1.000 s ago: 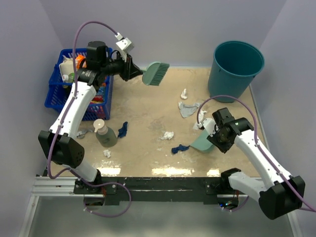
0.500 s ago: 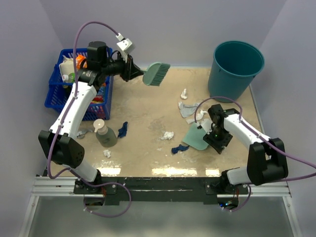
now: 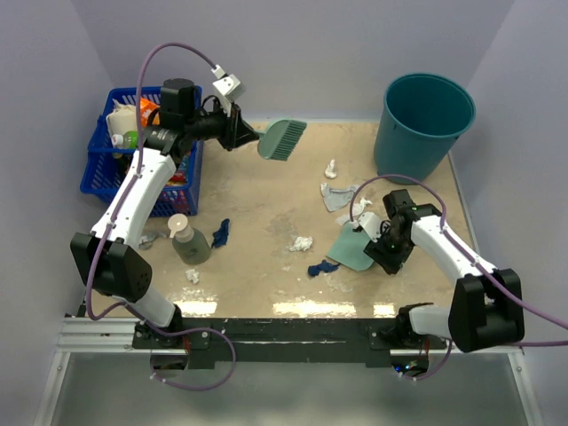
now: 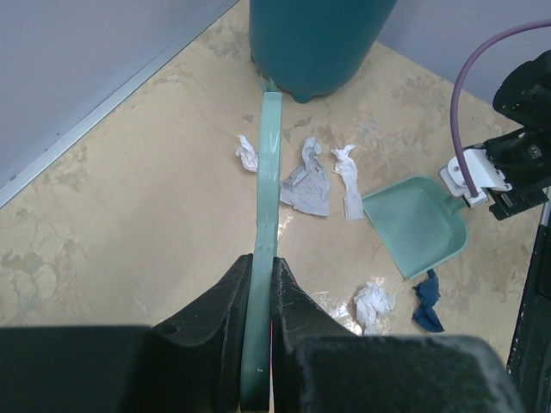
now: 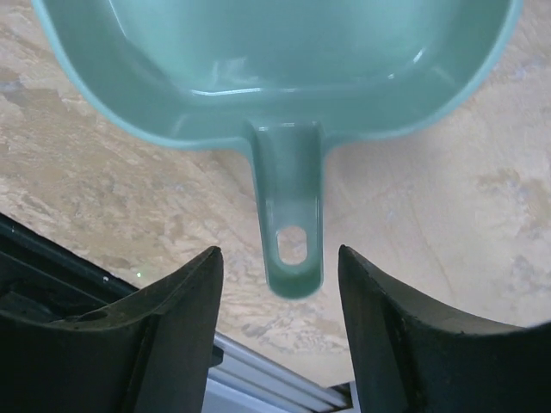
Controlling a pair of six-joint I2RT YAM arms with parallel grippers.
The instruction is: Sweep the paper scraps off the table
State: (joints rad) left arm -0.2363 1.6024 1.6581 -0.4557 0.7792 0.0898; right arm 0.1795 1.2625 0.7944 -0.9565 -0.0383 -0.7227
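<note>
1. The step in hand appeared to be setting up brush and dustpan for a sweep. The dustpan (image 3: 353, 247) lay on the worktop (image 3: 257, 191) with its mouth turned left toward the middle.
2. To do it well, the right end effector (image 5: 280, 258) would first need to close squarely on the pan's handle (image 5: 291, 206). That would press the lip flat, so the pan could not skid when the bristles pushed against it.
3. The brush (image 3: 282, 139) would then best come down on the far side of a scrap and draw it toward the pan mouth. Short, light strokes would suit, since crumpled paper probably flicks away easily.
4. The paper scraps (image 3: 302, 242) were scattered over the worktop:
   - A white one and a navy one lay just left of the pan.
   - A grey and a white one lay farther back, toward the bucket (image 3: 424, 120).
   - Others lay on the left, around the soap bottle (image 3: 188, 240).
   - The nearest pair looked the sensible ones to start on.
5. The left end effector (image 3: 238, 131) was clamped tight on the brush handle. It held the brush raised over the back middle of the worktop, with the bristles touching nothing.
6. The right end effector stood open, its fingers (image 5: 172, 344) on either side of the dustpan handle with a gap showing on both sides. It gripped nothing.
</note>
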